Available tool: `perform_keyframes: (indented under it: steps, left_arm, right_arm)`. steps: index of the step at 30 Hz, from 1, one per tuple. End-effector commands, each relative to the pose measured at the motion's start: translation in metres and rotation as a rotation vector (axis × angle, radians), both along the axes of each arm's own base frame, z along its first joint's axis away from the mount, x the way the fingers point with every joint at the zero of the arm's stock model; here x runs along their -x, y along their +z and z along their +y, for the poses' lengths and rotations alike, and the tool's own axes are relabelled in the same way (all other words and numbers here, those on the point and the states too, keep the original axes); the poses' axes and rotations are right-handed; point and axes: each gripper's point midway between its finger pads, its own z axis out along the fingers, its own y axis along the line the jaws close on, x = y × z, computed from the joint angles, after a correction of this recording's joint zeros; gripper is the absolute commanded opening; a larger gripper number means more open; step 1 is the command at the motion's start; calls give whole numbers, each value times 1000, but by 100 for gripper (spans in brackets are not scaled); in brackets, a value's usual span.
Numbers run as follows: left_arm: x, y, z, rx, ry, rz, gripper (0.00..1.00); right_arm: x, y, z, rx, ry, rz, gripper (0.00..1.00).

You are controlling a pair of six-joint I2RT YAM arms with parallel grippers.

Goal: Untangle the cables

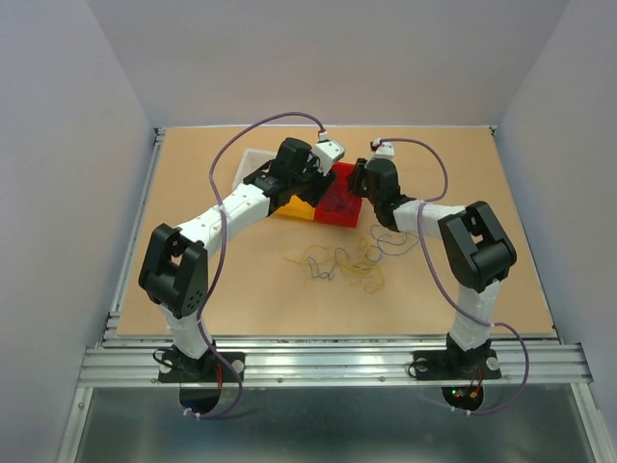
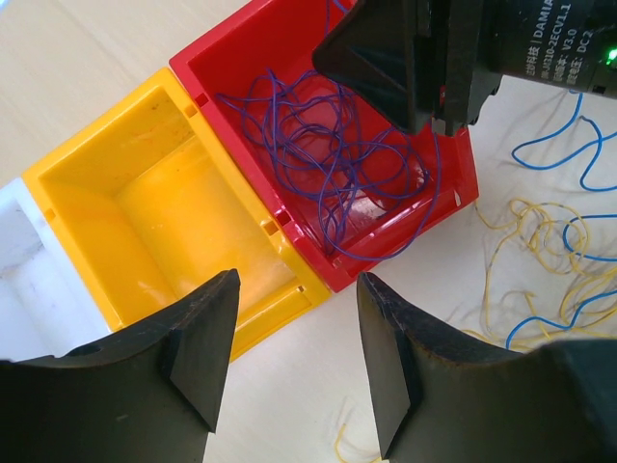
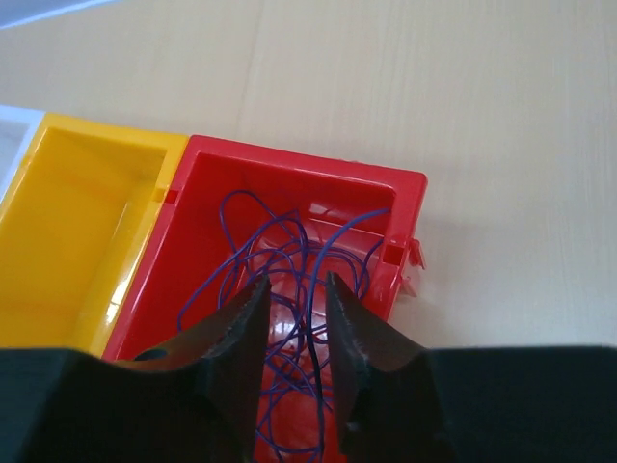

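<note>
The purple cables [image 2: 328, 164] lie in a curly heap inside the red box [image 2: 231, 58]. The right claw [image 3: 297, 289] hangs over them with its fingers a little apart (some strands run through the gap). The left claw [image 2: 294, 357] is wide open near the yellow box [image 2: 174, 193]. Yellow and blue cables [image 1: 362, 270] lie loose on the table [image 1: 183, 164].

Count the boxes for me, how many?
3 in a row: white box at one end, yellow box in the middle, red box holding purple wires.
</note>
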Motion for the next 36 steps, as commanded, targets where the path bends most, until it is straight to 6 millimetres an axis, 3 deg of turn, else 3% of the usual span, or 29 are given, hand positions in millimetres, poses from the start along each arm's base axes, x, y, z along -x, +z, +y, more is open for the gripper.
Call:
perform_keyframes:
  steps: [1, 2, 3, 7, 11, 16, 19, 25, 33, 36]
  left_arm:
    - [3, 15, -4, 24, -26, -44, 62]
    - [3, 15, -5, 21, -26, -46, 62]
    - [3, 16, -6, 20, -27, -48, 62]
    - [3, 16, -6, 15, -26, -52, 61]
    - [3, 15, -5, 9, -24, -55, 60]
    - [3, 17, -4, 10, -20, -64, 59]
    - [1, 18, -2, 9, -12, -70, 59]
    - [2, 21, -2, 12, -4, -80, 58]
    - [-4, 30, 6, 6, 44, -113, 57]
    - [-5, 38, 11, 19, 78, -144, 57]
  right_arm:
    - [-13, 24, -2, 29, -59, -60, 25]
    - [-12, 24, -1, 29, -57, -61, 13]
    - [-11, 25, 3, 36, -52, -66, 8]
    - [-7, 27, 19, 68, -10, -80, 1]
    - [-8, 19, 32, 87, 20, -52, 1]
    - [-7, -13, 37, 122, 18, 46, 1]
    - [-13, -39, 36, 161, -7, 114, 1]
    - [-28, -69, 38, 223, -32, 193, 1]
    - [-31, -50, 43, 198, -27, 163, 3]
    - [-30, -45, 45, 182, -23, 160, 11]
